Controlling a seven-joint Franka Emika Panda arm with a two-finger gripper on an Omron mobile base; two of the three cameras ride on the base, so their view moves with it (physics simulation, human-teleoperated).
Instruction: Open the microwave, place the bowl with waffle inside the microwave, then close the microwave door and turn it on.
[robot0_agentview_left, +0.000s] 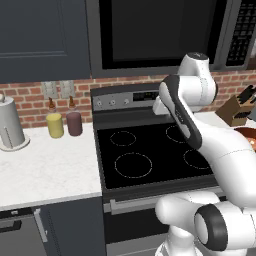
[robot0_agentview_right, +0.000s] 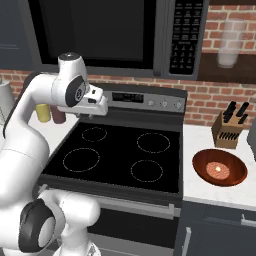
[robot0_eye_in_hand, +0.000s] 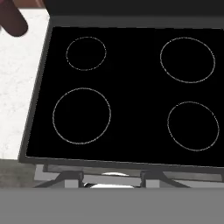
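Microwave (robot0_agentview_right: 100, 35) shut, bowl (robot0_agentview_right: 220, 167) waiting on the counter (robot0_agentview_right: 220, 192)
We see the waffle (robot0_agentview_right: 218, 169) in the bowl right of the stove (robot0_agentview_right: 120, 150); our hand (robot0_agentview_right: 95, 106) hovers over the burners, and we cannot tell how its fingers stand

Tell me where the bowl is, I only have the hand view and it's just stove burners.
Observer: The bowl sits on the counter, right of the stove.
Operator: Is the waffle in it?
Observer: Yes, the waffle lies at its middle.
Operator: Is the microwave open?
Observer: No, the microwave hangs above the stove with its door shut.
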